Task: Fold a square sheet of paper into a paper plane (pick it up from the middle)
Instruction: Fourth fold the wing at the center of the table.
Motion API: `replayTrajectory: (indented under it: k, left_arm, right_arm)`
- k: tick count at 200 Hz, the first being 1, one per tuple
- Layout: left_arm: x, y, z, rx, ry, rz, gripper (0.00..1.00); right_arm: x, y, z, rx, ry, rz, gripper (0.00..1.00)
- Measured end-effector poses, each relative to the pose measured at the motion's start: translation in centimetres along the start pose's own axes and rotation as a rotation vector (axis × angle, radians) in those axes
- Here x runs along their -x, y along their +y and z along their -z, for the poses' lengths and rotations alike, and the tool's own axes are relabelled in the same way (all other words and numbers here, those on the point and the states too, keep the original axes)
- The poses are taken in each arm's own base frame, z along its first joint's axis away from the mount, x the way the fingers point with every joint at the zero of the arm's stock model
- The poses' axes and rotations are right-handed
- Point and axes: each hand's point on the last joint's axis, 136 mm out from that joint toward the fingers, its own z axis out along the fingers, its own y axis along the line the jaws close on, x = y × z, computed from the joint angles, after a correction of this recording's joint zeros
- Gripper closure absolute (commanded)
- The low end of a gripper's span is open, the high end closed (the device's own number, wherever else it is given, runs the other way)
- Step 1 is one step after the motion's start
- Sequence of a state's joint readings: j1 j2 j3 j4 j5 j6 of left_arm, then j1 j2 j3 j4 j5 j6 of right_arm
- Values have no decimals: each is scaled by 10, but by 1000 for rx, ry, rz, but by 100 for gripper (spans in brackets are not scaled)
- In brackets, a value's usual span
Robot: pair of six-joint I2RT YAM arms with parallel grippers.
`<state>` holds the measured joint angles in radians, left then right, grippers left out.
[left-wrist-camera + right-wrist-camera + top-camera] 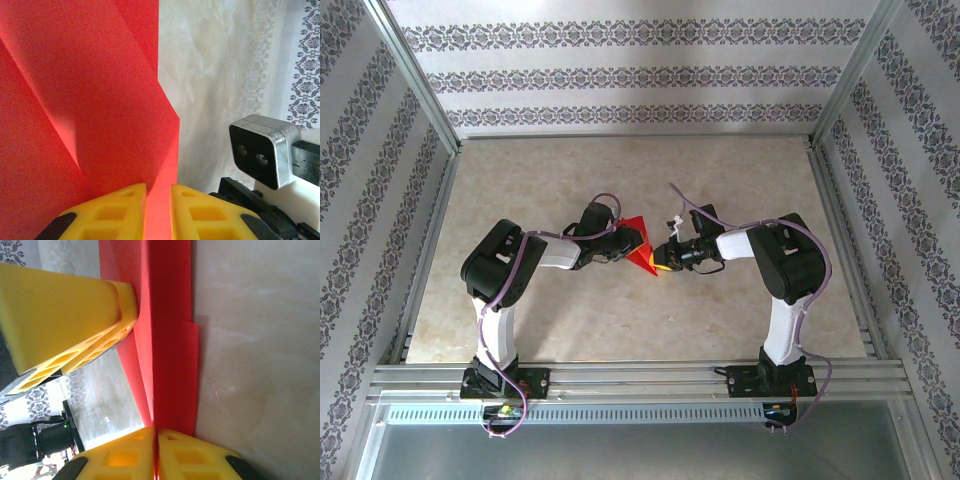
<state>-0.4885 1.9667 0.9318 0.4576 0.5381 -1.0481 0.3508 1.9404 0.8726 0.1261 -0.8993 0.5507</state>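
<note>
Pinching the folded red paper sheet (640, 240) from two sides near the middle of the marble-patterned table (570, 320); in the overhead view, flanking it with the left gripper (623, 246) at its 9 o'clock and the right gripper (662, 260) at its 4 o'clock; pointing the sheet's narrow tip toward 5 o'clock and its wider end toward 12 o'clock.

Left wrist view: holding the jaws of the left gripper (158, 212) nearly together and pressing the tips of the yellow fingers (115, 212) against the red sheet; showing overlapping red layers with diagonal creases, spreading from 6 o'clock toward 10 and 12 o'clock; catching the right arm's wrist camera (260, 152) at 4 o'clock, beyond the sheet's right edge, with the pale table (215, 75) behind.

Right wrist view: holding the jaws of the right gripper (156, 455) almost fully together and nipping the lower end of the sheet (170, 340) between yellow fingers (195, 457); showing the stacked red layers running from 6 o'clock up to 12 o'clock; of the left gripper, showing both yellow fingers (70, 315) touching the sheet from 10 o'clock; leaving unclear whether the sheet's right-hand edge is touching the table (260, 365) or hanging just above it.
</note>
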Motion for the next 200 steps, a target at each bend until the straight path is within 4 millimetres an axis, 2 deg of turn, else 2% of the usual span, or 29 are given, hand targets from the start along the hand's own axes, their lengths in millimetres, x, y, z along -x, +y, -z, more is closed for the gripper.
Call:
replayTrajectory:
  k: [200]
  left_arm:
    - [4, 5, -5, 29, -5, 11, 80]
  right_arm:
    - [0, -1, 0, -6, 8, -13, 90]
